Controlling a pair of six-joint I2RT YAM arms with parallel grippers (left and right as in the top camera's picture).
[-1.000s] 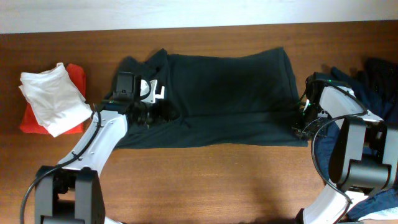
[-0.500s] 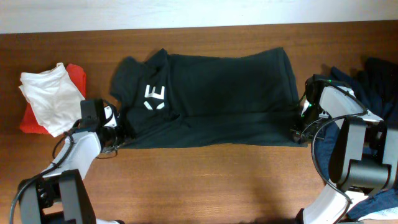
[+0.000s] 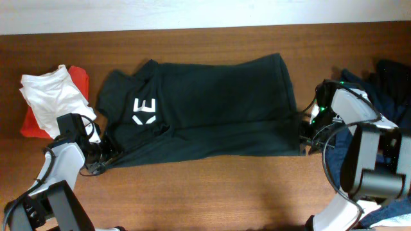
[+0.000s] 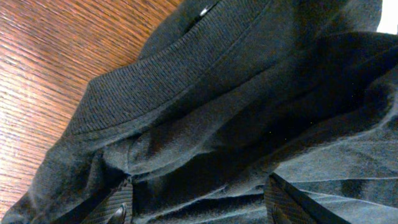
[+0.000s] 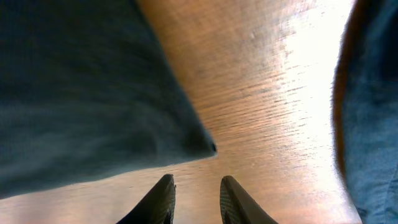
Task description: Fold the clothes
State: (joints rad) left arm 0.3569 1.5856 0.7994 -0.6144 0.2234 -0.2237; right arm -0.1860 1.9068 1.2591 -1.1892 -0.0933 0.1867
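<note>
The blackish-green T-shirt [image 3: 212,109] lies spread across the middle of the table, its white blocky print [image 3: 142,110] facing up near its left end. My left gripper [image 3: 106,156] is at the shirt's lower left corner. In the left wrist view [image 4: 196,208] bunched dark cloth and a ribbed hem fill the space between its fingers, which are still partly open. My right gripper [image 3: 307,136] hovers just off the shirt's lower right corner [image 5: 208,148]. Its fingers [image 5: 165,196] stand a narrow gap apart over bare wood, holding nothing.
A folded white garment [image 3: 51,99] lies on a red one [image 3: 80,76] at the far left. A heap of navy blue clothes [image 3: 385,83] sits at the right edge, also showing in the right wrist view [image 5: 373,124]. The brown wooden table [image 3: 212,192] runs along the front.
My left gripper has moved left and toward the front, dragging the shirt leftward and uncovering the white print. The shirt's right corner has slid away from my right gripper, which stayed put.
</note>
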